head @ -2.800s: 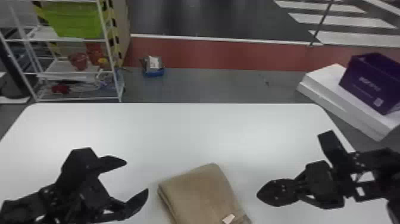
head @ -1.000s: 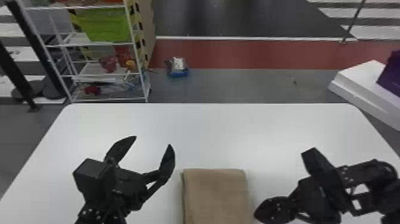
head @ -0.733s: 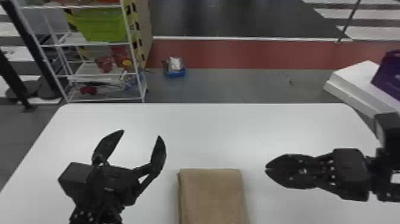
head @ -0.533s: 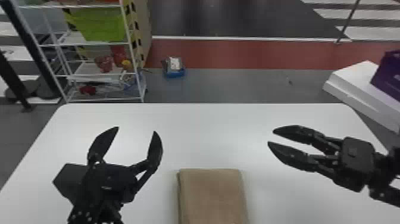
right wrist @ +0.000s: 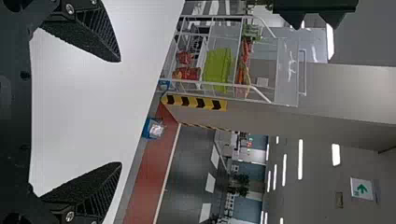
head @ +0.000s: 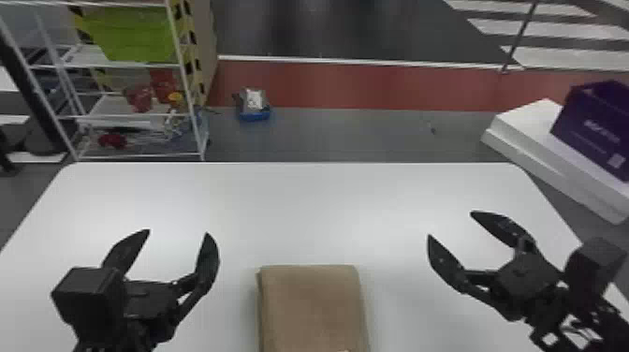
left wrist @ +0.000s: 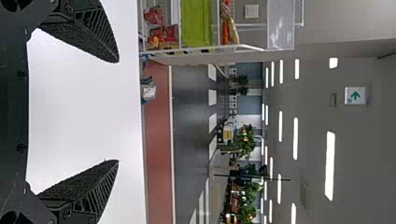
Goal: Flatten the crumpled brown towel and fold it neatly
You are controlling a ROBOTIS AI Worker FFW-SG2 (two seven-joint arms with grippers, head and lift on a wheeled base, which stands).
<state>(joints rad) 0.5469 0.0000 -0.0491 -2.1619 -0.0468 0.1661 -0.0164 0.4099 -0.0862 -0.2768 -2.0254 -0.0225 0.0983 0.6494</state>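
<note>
Grippers shifted: left gripper [head: 178, 231] has drawn back toward the robot; right gripper [head: 451, 224], its fingers together at first, has spread them and swung round toward the far edge. The folded shape has kept its outline.
Left gripper: above the white table [head: 304, 201], left of the towel and clear of it, black fingers wide apart with nothing between them.
Brown towel [head: 313, 309]: flat on the table between the two grippers, at the near side, folded into a neat block running out of the head view's bottom edge. Likely light, soft and limp, hard to damage, with enough nap not to slip.
Towel's hold: layers show along its left side; best pinched there through all of them, since catching only the top one could open the fold. Folding looks all but finished, leaving perhaps a light press.
Right gripper: right of the towel, not touching it, fingers wide apart and empty.
Purple box [head: 594, 126]: beyond the table on the right, bearing pale print and a small square label.
</note>
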